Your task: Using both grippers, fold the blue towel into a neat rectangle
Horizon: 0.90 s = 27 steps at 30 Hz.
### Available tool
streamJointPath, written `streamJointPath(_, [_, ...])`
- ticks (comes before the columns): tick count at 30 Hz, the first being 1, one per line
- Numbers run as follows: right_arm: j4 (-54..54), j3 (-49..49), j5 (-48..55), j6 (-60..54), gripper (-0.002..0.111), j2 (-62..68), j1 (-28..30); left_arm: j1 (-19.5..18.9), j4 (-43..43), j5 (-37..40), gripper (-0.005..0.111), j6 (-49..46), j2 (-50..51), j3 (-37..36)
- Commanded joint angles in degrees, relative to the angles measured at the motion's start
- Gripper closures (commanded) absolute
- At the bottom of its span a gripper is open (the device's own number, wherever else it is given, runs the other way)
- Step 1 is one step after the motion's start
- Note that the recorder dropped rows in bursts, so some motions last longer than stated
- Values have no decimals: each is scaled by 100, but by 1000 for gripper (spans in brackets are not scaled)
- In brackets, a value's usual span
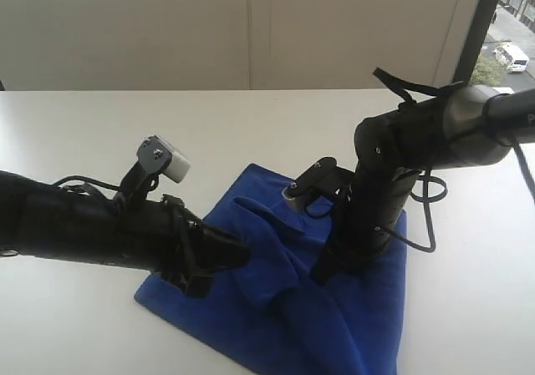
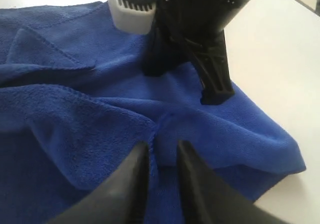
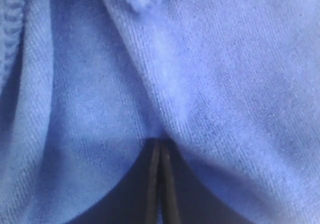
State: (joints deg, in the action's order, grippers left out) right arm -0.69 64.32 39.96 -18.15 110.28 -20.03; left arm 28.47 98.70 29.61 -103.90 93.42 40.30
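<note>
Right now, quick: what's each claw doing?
Left claw: open, fingers apart over a towel fold.
Right claw: closed, pinching the towel.

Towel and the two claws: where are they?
towel [image 1: 376, 300]: exterior view, flat part at lower right.
left claw [image 2: 163, 149]: left wrist view, the gap between its tips.
right claw [image 3: 161, 145]: right wrist view, where its tips pinch together.

Fuzzy matt cloth — the blue towel [image 1: 351, 308], smooth black plastic — the fingers [image 2: 132, 179]
</note>
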Motion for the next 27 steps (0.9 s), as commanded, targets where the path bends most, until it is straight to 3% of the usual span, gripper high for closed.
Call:
streamJointPath(1, [-32,-60,-108,45,108,-64,59,429,125,-121,55,-536,275,272])
streamJointPath(7, [-35,-47,-281,20,108,-206,250,1327,125,-1752,55,-1017,652,697])
streamJointPath(11, [-416,-33,-281,-313,108,-366,537,1669,125,-2123,55,-1029,888,958])
streamJointPath(17, [-2111,0,73,-1768,108,-368,978,1797,125,-2641,56,-1029,1321,1316])
streamJointPath(27, [-2543,12,58,-2120,108,117,1035,1797,125,-3159,56,-1029,1405,1381])
